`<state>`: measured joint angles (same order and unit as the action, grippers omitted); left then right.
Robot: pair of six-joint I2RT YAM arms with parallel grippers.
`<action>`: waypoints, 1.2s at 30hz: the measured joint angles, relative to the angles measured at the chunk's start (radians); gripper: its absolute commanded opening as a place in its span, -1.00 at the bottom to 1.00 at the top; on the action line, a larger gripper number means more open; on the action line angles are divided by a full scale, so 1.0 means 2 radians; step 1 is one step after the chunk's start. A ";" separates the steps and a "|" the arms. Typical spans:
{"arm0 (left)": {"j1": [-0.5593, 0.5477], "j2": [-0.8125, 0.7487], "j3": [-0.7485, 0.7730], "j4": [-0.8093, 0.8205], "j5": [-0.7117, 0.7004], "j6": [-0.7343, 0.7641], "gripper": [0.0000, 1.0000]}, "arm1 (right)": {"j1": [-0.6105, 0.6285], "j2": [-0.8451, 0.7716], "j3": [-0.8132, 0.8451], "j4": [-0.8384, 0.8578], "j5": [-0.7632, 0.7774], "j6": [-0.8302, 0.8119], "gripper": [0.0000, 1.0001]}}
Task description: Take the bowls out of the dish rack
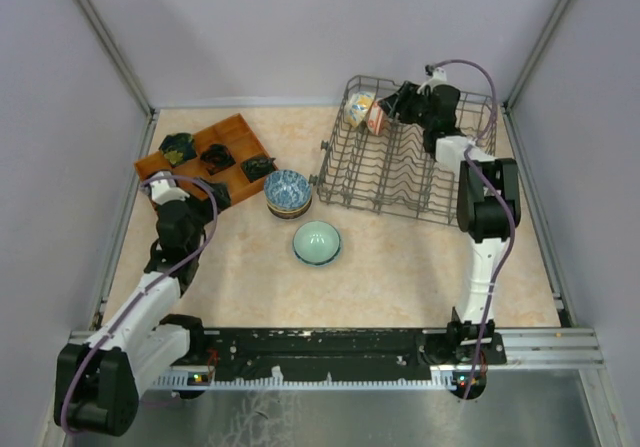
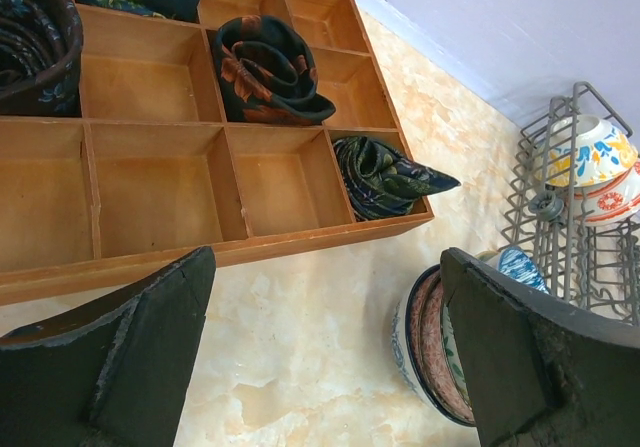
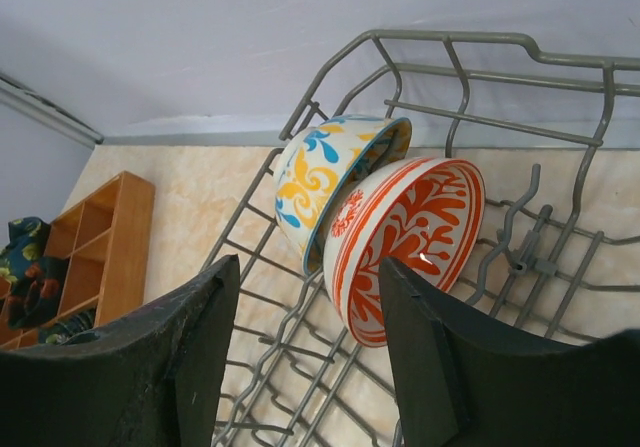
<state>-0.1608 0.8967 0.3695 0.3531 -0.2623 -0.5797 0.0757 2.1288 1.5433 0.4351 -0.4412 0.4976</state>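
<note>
The grey wire dish rack point(image 1: 400, 172) stands at the back right. Two bowls lean on edge in its far left corner: a yellow-and-blue bowl point(image 3: 330, 182) and an orange-and-white bowl point(image 3: 410, 237), both small in the top view point(image 1: 362, 110). My right gripper point(image 3: 305, 357) hovers open inside the rack just short of them, the orange bowl's rim close to the right finger point(image 3: 440, 367). A stack of bowls point(image 1: 288, 192) and a pale teal bowl point(image 1: 317, 242) sit on the table. My left gripper point(image 2: 330, 357) is open and empty, well above the table at the front edge of the compartment tray.
A brown wooden compartment tray point(image 1: 235, 132) with dark folded cloths point(image 2: 265, 67) lies at the back left, right ahead of the left gripper. The rack's upright tines point(image 3: 520, 237) and rim wires surround the right gripper. Walls close the table on three sides.
</note>
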 measured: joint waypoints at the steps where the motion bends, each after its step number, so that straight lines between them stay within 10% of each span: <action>1: 0.000 0.004 0.000 0.003 0.000 0.000 0.99 | 0.000 0.007 0.006 0.002 -0.002 0.002 0.17; 22: 0.000 0.020 0.000 0.023 -0.003 0.000 0.99 | 0.000 0.102 0.075 0.033 -0.044 0.045 -0.07; 36: 0.000 0.029 0.000 0.026 -0.004 0.000 0.99 | 0.000 0.127 0.084 0.056 -0.064 0.077 -0.64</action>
<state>-0.1608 0.9554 0.3695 0.4049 -0.2703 -0.5793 0.0753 2.3836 1.7111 0.5476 -0.5697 0.6518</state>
